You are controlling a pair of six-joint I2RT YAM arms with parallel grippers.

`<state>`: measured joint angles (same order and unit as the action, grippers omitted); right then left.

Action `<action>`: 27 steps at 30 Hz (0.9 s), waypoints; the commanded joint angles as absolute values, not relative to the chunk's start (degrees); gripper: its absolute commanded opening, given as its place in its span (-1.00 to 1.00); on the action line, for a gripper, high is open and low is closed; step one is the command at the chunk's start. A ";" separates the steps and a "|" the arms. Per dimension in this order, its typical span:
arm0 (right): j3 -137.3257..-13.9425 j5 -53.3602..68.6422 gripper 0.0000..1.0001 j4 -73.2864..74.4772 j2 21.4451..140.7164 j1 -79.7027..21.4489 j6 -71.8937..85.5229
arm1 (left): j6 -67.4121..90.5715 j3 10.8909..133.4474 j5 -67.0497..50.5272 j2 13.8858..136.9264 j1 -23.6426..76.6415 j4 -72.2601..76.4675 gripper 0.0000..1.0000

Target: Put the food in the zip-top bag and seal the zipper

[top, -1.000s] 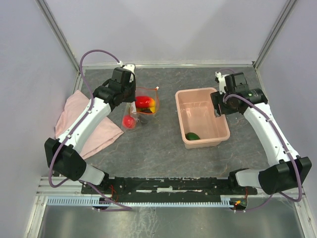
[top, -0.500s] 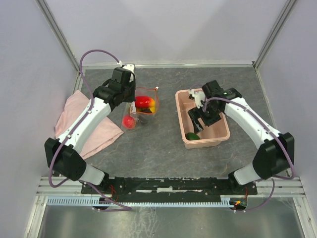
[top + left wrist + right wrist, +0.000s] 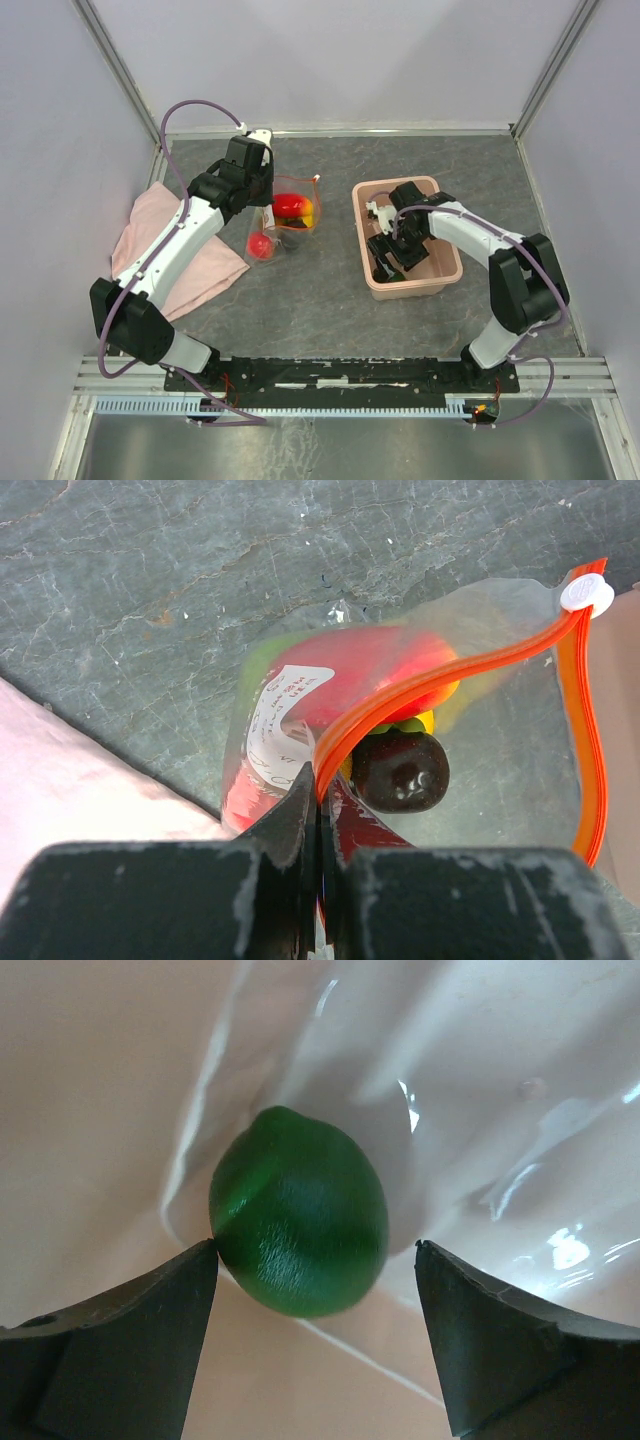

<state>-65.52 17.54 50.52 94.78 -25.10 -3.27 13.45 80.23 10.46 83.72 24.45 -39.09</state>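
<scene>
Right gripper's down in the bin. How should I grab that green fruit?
Straight down from above, across the green fruit's rounded middle. It lies by the pink bin's wall, and the open right gripper's fingers flank its two sides.

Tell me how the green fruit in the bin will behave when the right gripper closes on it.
The green fruit looks glossy and rounded, so it may slip or squirt out of the open right gripper. It sits by the bin wall, which should keep it from rolling far. It seems rigid and is probably light.
</scene>
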 commanded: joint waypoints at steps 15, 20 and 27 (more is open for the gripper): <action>-60.90 7.04 0.17 34.57 95.86 -24.36 1.89 | 13.53 81.64 10.63 82.41 24.08 -37.60 -0.95; -61.59 5.46 -0.02 33.40 92.76 -22.32 3.45 | 13.45 81.84 10.69 82.30 24.15 -37.79 -0.95; -65.23 2.65 -0.14 33.34 86.60 -21.88 3.77 | 13.45 82.46 10.40 82.66 24.13 -37.97 -0.95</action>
<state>-61.47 5.34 35.70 91.59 -21.71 2.92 13.45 80.23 10.41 83.72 24.45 -39.13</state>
